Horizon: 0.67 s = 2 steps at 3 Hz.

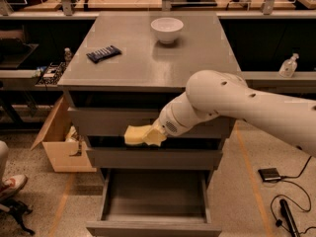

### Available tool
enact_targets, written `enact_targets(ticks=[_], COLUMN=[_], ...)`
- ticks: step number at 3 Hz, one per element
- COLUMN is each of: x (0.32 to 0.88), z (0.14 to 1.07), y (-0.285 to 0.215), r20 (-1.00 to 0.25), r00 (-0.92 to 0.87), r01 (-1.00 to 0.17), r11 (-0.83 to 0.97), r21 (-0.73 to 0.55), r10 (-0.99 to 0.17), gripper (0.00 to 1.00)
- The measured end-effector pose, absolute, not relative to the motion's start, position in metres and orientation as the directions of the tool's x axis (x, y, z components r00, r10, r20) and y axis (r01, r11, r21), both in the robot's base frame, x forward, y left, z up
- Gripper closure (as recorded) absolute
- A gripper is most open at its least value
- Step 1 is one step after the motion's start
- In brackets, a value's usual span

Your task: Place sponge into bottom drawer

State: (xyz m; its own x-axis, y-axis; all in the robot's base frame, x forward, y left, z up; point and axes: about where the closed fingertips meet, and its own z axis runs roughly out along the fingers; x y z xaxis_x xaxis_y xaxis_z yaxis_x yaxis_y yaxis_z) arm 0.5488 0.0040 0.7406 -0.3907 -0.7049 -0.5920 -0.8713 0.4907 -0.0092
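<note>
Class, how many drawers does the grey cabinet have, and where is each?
3, stacked: top drawer, middle drawer below it, bottom drawer lowest and pulled open. The hand holds the sponge in front of the upper two.
</note>
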Motion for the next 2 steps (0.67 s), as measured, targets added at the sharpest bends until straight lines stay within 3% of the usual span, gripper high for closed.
enact_targets(ticks=[2], x=[0.529], z=[0.657], y=[-0.005], r20=[-0.533], r00=[-0.527], r01=[-0.813], r11=[0.576], r21=[0.087], r10=[-0.662], gripper=[1.00])
